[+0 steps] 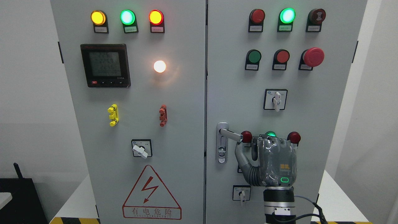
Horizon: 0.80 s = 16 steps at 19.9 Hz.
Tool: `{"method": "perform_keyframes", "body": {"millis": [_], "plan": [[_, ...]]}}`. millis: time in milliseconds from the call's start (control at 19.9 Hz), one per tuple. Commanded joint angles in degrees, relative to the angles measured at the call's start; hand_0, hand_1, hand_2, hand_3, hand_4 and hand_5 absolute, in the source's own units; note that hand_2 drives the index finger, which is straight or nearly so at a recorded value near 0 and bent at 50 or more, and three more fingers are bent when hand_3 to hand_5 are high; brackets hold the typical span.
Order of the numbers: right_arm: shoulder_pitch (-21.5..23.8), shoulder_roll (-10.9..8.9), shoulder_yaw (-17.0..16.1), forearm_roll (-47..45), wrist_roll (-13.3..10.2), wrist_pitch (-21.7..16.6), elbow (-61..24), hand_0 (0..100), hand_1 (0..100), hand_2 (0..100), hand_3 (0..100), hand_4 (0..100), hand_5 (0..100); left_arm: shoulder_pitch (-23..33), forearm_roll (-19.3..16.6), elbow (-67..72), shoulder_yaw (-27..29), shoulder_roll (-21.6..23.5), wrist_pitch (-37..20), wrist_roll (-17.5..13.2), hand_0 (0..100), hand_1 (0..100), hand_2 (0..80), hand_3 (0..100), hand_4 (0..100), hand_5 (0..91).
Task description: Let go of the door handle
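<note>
The door handle [229,134] sits on the right cabinet door [279,109] near its left edge, lever pointing right. The right hand [273,161] stands just right of it, fingers loosely open, thumb [241,155] below the lever tip.

The right hand [273,161] is hovering by the right cabinet door [279,118], thumb tip just beneath the silver door handle [230,134], fingers relaxed.
</note>
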Motion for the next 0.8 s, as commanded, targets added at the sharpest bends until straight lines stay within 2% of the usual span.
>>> {"method": "perform_keyframes", "body": {"millis": [0,50,100,150,201,251,301,351,401,451,501,602,752], "plan": [[6.1,-0.23,-1.1,-0.1,-1.6,-2.2,-4.6,60,44,99,100,100,97,0.0,0.0,-0.9,-0.7,0.0,0.0,0.1,12,39,0.0,0,0,0.0],[8.3,-0.40,-2.2,-0.1,-1.6,-2.4,-6.1,61,43,88,100,93,94,0.0,0.0,-0.9,-0.7,0.0,0.0,0.0,12,39,0.0,0,0,0.0],[10.2,-0.49,-2.8,-0.2,-1.7,-2.4,-7.7,60,42,84,100,89,92,0.0,0.0,-0.9,-0.7,0.0,0.0,0.0,12,39,0.0,0,0,0.0],[11.3,-0.49,-3.9,-0.2,-2.0,-2.5,-8.9,60,40,64,95,79,79,0.0,0.0,-0.9,-0.7,0.0,0.0,0.0,12,39,0.0,0,0,0.0],[12.7,-0.49,-5.2,-0.2,-2.5,-2.6,-10.3,60,37,45,77,62,61,0.0,0.0,-0.9,-0.7,0.0,0.0,0.0,12,39,0.0,0,0,0.0],[13.9,-0.49,-6.1,-0.2,-2.4,-2.9,-11.7,59,37,41,73,57,59,0.0,0.0,-0.9,-0.7,0.0,0.0,0.0,12,39,0.0,0,0,0.0],[15.3,-0.49,-7.6,-0.3,-2.1,-3.9,-13.3,59,36,26,52,41,39,0.0,-0.1,-0.9,-0.7,0.0,0.0,0.0,12,39,0.0,0,0,0.0],[15.6,-0.41,-9.0,-0.4,-2.1,-5.3,-13.8,59,34,18,33,25,24,0.0,0.0,-0.9,-0.7,0.0,0.0,0.1,12,39,0.0,0,0,0.0],[15.5,-0.32,-10.4,-0.7,-2.1,-6.9,-14.0,58,33,13,28,22,20,0.0,0.0,-0.9,-0.7,0.0,0.0,0.0,12,39,0.0,0,0,0.0],[15.5,-0.14,-11.7,-0.8,-2.1,-8.6,-14.3,58,31,6,19,13,12,0.0,0.0,-0.9,-0.7,0.0,0.0,0.0,12,39,0.0,0,0,0.0],[15.5,0.03,-12.6,-0.9,-2.1,-9.8,-14.4,56,27,0,4,0,0,0.0,0.0,-0.9,-0.7,0.0,0.0,0.0,12,39,0.0,0,0,0.0],[15.5,-0.05,-13.0,-2.5,-2.1,-10.6,-14.4,54,25,0,0,0,0,0.0,0.0,-0.9,-0.7,0.0,0.0,0.0,12,39,0.0,0,0,0.0],[15.1,-0.14,-13.0,-3.0,-2.5,-10.6,-14.8,51,24,0,0,0,0,0.0,0.0,-0.9,-0.7,0.0,0.0,0.0,12,39,0.0,0,0,0.0]]}}
